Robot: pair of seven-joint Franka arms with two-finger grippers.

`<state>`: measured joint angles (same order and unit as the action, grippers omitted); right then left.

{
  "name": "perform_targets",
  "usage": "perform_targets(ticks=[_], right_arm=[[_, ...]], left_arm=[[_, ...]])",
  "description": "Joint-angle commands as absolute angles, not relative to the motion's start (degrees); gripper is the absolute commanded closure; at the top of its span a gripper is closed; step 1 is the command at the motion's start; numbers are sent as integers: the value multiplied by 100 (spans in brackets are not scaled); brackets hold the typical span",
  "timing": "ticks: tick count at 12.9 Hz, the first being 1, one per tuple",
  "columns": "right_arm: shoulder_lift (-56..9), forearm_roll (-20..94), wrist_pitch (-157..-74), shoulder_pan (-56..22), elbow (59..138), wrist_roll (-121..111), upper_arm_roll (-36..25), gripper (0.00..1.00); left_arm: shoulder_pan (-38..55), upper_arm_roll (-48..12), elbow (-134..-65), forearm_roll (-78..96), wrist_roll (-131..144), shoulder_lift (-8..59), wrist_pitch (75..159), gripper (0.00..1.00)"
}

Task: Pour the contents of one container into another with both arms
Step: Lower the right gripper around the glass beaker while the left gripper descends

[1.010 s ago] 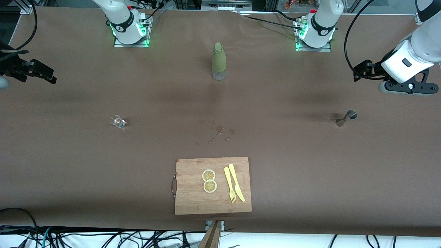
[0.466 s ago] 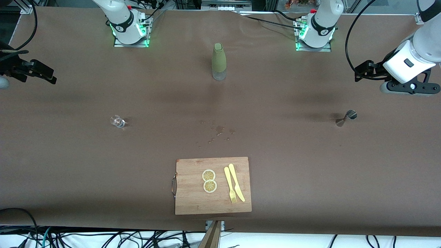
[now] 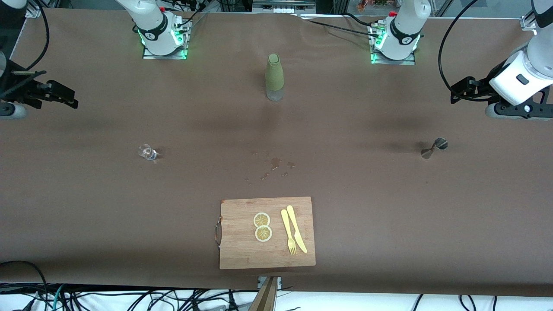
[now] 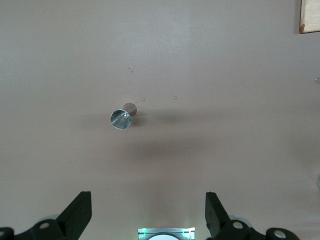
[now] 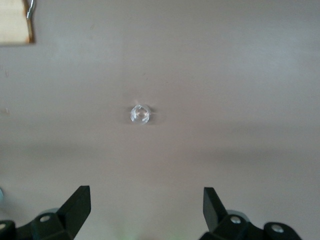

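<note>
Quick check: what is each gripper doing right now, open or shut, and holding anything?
Left gripper: open, empty, above the table near the jigger.
Right gripper: open, empty, above the table near the glass cup.

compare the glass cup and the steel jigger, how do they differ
The glass cup is clear; the jigger is shiny, opaque silver steel. The cup is a plain small tumbler; the jigger is hourglass-shaped, pinched at the waist. The cup sits toward the right arm's end of the table, the jigger toward the left arm's end. Both are tiny, stand upright and lie untouched.
</note>
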<state>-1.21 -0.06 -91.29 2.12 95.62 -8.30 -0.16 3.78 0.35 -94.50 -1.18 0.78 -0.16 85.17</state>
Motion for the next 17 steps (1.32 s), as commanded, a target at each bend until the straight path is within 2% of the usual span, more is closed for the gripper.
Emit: perform_targets(ticks=[1, 4, 8, 17], right_arm=[[-570, 96, -9001, 298, 9492, -2445, -61, 0], [-886, 219, -9079, 501, 9492, -4626, -141, 0], [-1685, 1412, -9245, 939, 9483, -6736, -220, 0], [-3672, 4269, -9255, 1960, 9466, -11325, -220, 0]], left_arm=[[352, 9, -9413, -193, 18, 17, 8517, 0], [325, 9, -9413, -193, 17, 17, 8517, 0], [255, 9, -9483, -185, -43, -26, 8587, 0], [-1702, 9, -9940, 614, -3809, 113, 9184, 0]])
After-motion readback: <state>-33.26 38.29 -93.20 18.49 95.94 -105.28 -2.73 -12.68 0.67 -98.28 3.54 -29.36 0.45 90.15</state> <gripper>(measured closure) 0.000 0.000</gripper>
